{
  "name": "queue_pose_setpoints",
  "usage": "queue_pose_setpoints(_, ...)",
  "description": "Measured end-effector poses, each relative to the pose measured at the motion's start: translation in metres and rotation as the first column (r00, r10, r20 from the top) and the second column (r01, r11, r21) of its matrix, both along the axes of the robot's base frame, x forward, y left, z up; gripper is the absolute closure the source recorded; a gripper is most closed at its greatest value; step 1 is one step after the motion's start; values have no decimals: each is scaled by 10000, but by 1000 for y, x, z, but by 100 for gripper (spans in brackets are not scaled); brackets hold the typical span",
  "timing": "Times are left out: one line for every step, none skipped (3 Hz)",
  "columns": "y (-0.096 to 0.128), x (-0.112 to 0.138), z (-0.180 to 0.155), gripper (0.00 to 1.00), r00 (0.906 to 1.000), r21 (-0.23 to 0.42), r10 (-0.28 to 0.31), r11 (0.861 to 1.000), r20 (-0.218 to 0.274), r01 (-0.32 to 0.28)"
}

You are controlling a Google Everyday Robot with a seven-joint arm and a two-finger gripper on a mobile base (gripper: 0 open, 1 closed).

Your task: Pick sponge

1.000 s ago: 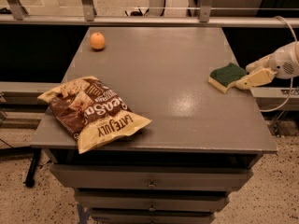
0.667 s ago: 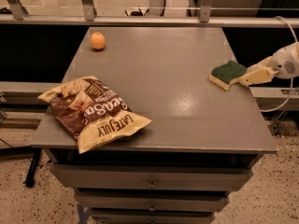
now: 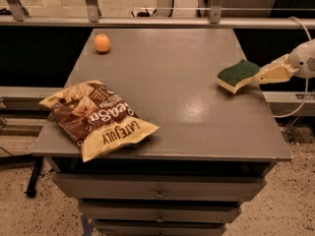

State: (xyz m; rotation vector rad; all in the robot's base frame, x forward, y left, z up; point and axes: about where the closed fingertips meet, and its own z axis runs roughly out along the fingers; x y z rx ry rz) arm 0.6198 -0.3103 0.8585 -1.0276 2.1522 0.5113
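We see the sponge at the right edge of the grey surface, about midway between near and far, with its dark green scouring face up over pale yellow foam, and it looks slightly tilted. The hand reaches in from the right, past the edge of the surface, and its pale tip meets the sponge's right end. The hand has closed on the sponge. Well apart from both, at the near left corner, a brown and yellow chip bag lies flat with its lower corner hanging over the front edge. We cannot tell whether it is sealed, and its contents are hidden from us. A small orange fruit sits alone at the far left. Under the surface we see stacked drawers, all closed, so nothing inside them shows. A metal rail runs along the far side.
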Motion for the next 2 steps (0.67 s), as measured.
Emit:
queue_pose_setpoints(29, -11, 27, 100, 9981, 441, 317, 9984, 524, -341)
queue_pose_setpoints(71, -20, 51, 100, 9908, 1026, 557, 9924, 1236, -686)
